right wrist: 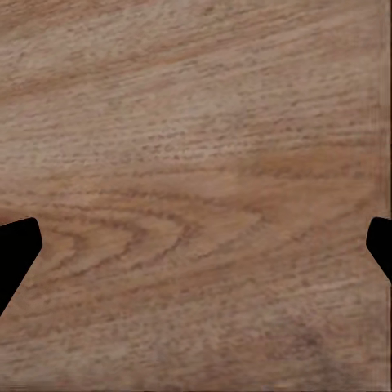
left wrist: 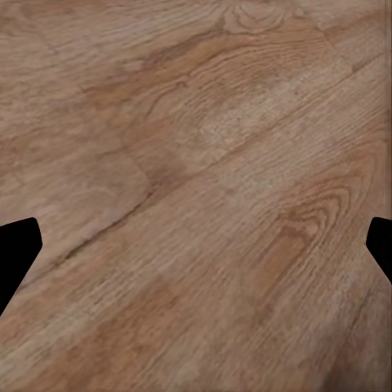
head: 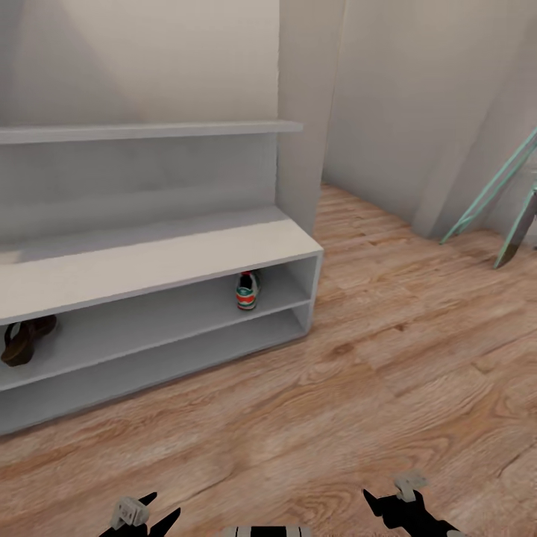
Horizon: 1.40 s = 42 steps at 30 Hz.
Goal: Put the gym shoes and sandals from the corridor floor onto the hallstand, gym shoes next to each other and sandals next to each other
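The pale grey hallstand (head: 186, 257) stands at the left, with two open shelves under its bench top. One gym shoe (head: 247, 291), cream with green stripes and a red-orange heel, sits heel-out on the upper open shelf near the right end. Dark brown sandal leather (head: 26, 339) lies on the same shelf at the far left; I cannot tell whether it is one sandal or two. My left gripper (head: 160, 509) and right gripper (head: 389, 501) hang low over the corridor floor (head: 388, 373). Both are open and hold nothing, as the left gripper (left wrist: 196, 253) and right gripper (right wrist: 196, 253) show over bare planks.
A white wall pillar (head: 302, 112) rises behind the hallstand's right end. A turquoise ladder frame (head: 492, 194) leans at the far right. A long shelf (head: 149, 131) runs across the back panel above the bench top.
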Available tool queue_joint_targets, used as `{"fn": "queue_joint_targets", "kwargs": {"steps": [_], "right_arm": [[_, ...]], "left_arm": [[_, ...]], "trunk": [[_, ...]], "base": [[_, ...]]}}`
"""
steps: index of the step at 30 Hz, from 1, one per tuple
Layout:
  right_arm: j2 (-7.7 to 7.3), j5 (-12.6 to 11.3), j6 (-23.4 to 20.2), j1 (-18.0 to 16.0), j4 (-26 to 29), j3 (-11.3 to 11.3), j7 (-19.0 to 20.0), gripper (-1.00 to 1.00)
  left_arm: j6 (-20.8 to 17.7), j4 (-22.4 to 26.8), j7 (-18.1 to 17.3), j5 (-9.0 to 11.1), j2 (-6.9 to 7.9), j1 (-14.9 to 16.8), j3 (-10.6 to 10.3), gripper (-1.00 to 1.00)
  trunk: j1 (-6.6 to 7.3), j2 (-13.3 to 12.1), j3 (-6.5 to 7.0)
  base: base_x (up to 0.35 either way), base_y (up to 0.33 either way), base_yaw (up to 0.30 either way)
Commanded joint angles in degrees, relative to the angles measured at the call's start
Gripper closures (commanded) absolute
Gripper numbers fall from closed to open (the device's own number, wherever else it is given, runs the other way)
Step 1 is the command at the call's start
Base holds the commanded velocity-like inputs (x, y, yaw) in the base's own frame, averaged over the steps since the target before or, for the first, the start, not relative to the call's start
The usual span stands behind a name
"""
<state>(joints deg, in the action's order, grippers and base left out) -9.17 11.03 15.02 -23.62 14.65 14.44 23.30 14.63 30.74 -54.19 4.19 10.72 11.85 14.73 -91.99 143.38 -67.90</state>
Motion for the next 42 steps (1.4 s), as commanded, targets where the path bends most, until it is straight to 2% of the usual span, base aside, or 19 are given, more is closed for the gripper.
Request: {"fn": "queue_joint_targets", "kwargs": {"steps": [1, 2, 4, 11, 17, 42], "right_arm": [[0.03, 0.6, 0.2, -0.1, -0.1, 0.5, 0.3, -1.0], [0.03, 0.6, 0.2, -0.1, -0.1, 0.5, 0.3, -1.0], [0.02, 0.6, 0.3, 0.0, 0.0, 1.9, 0.3, -1.0], [0.02, 0.7, 0.3, 0.0, 0.0, 9.6, 0.3, -1.0], [0.02, 0.7, 0.3, 0.0, 0.0, 12.1, 0.4, -1.0], [0.17, 0.7, 0.3, 0.0, 0.0, 12.7, 0.5, -1.0]], "left_arm": [[0.2, -0.1, -0.2, 0.1, 0.0, 0.0, 0.1, -1.0], [0.2, -0.1, -0.2, 0.1, 0.0, 0.0, 0.1, -1.0], [0.2, -0.1, -0.2, 0.2, 0.01, 0.0, 0.1, -1.0], [0.2, -0.1, -0.2, 0.2, 0.01, 0.0, 0.1, -1.0], [0.2, 0.0, -0.2, 0.2, 0.08, 0.0, 0.1, -1.0], [0.2, -0.1, -0.2, 0.1, -0.07, 0.0, 0.1, -1.0]], "trunk": [[0.01, 0.0, -0.04], [0.01, 0.0, -0.04], [0.01, 0.0, -0.04], [0.01, 0.0, -0.04], [0.01, 0.0, -0.04], [0.01, 0.0, -0.04]], "base": [[0.0, 0.0, -0.273], [0.0, 0.0, -0.273], [0.0, 0.0, -0.274], [0.0, 0.0, -0.274], [0.0, 0.0, -0.274], [0.0, 0.0, -0.274]]}}
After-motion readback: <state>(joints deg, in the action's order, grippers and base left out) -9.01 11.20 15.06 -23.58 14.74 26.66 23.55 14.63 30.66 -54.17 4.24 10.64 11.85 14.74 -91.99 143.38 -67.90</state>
